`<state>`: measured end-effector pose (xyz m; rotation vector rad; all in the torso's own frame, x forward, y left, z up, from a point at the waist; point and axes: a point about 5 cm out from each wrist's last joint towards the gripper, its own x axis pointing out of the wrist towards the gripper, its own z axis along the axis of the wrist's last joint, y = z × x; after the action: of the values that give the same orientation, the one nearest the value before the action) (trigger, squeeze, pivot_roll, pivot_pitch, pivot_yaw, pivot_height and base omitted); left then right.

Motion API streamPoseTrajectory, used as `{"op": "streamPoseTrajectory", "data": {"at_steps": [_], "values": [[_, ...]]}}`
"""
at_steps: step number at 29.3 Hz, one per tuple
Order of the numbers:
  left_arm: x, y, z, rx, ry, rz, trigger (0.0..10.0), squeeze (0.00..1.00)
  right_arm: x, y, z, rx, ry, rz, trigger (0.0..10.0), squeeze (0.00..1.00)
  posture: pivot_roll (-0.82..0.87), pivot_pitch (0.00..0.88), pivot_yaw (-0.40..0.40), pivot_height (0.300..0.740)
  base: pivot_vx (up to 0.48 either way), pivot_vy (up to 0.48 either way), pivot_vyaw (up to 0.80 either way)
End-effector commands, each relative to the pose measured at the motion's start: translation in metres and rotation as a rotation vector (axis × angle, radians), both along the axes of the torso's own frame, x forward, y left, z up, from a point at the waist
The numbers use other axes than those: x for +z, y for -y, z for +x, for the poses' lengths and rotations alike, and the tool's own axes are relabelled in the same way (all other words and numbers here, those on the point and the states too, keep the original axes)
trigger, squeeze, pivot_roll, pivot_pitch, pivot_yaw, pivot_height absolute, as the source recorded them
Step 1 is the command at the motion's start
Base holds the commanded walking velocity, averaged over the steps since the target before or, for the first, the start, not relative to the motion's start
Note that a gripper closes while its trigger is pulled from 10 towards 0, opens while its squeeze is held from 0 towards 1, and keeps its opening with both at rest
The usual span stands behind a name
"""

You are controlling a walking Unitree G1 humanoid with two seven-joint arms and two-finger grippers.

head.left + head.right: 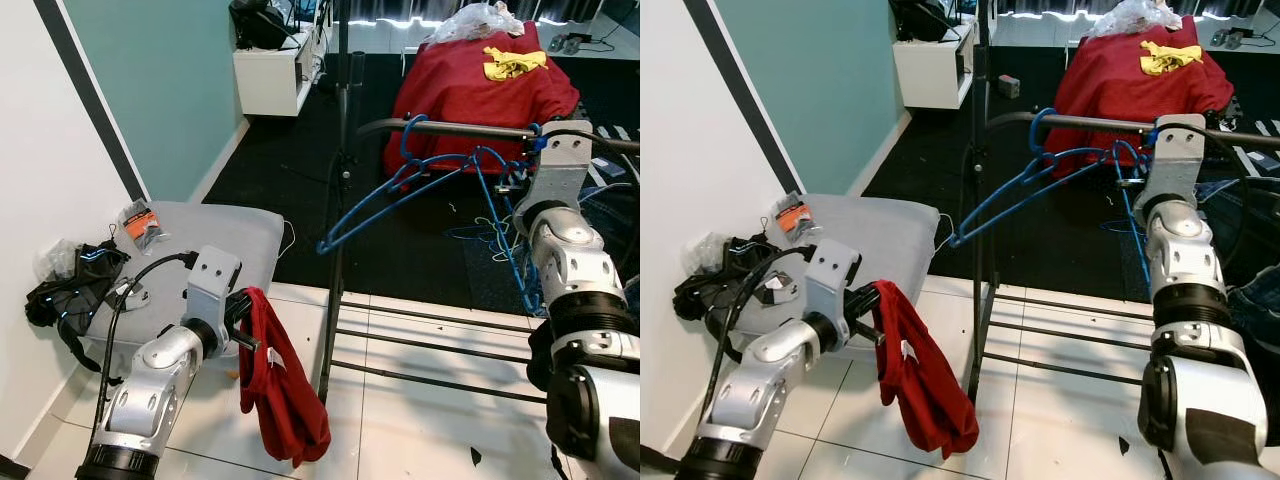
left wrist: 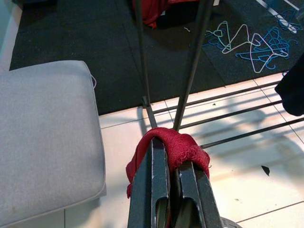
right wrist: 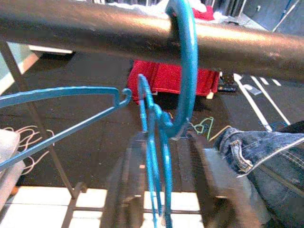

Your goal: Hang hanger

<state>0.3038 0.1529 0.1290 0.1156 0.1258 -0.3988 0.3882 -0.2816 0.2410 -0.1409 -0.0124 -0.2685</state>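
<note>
Two silver arms are reaching out, one ending in the left gripper [image 1: 245,322] and one in the right gripper [image 1: 515,180]. One red cloth [image 1: 285,400] is hanging from the left gripper. One dark rail [image 1: 450,128] is carrying at least two blue hangers [image 1: 400,190]; they are tangling, so the exact number is not clear. More hangers [image 2: 251,42] are lying on the floor, too mixed up to count. One grey cushion [image 1: 230,230] is lying nearby. One big red cover [image 1: 470,80] is holding one yellow cloth [image 1: 512,63] and one plastic bag [image 1: 475,20]. One white cabinet [image 1: 275,75] is standing behind.
</note>
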Motion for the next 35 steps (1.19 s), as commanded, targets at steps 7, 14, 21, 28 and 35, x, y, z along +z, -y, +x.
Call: {"op": "streamPoseTrajectory", "data": {"at_steps": [7, 14, 21, 28, 35], "values": [[0.002, -0.005, 0.002, 0.0, 0.01, -0.001, 10.0, 0.0, 0.003, 0.002, 0.002, -0.018, 0.01, 0.008, 10.0, 0.0, 0.03, 0.059, 0.052, 0.74, 0.0, 0.0, 0.0], [0.003, -0.005, 0.002, 0.0, 0.012, 0.0, 10.0, 0.0, 0.003, 0.002, 0.002, -0.011, 0.013, 0.029, 0.0, 0.0, 0.03, 0.058, 0.052, 0.74, 0.0, 0.0, 0.0], [0.003, -0.004, 0.005, 0.0, 0.017, 0.003, 10.0, 0.0, 0.004, 0.003, 0.003, -0.012, 0.022, 0.04, 0.0, 0.0, 0.02, 0.05, 0.048, 0.74, 0.0, 0.0, 0.0], [0.005, -0.003, 0.008, 0.006, 0.025, -0.003, 10.0, 0.0, 0.015, -0.004, 0.005, 0.002, 0.07, 0.015, 0.0, 0.0, 0.01, 0.044, 0.038, 0.74, 0.0, 0.0, 0.0], [-0.002, -0.001, 0.009, 0.071, 0.013, -0.014, 10.0, 0.0, 0.024, -0.043, -0.006, 0.076, 0.282, -0.126, 0.0, 0.0, 0.0, 0.035, 0.02, 0.74, 0.0, 0.0, 0.0]]}}
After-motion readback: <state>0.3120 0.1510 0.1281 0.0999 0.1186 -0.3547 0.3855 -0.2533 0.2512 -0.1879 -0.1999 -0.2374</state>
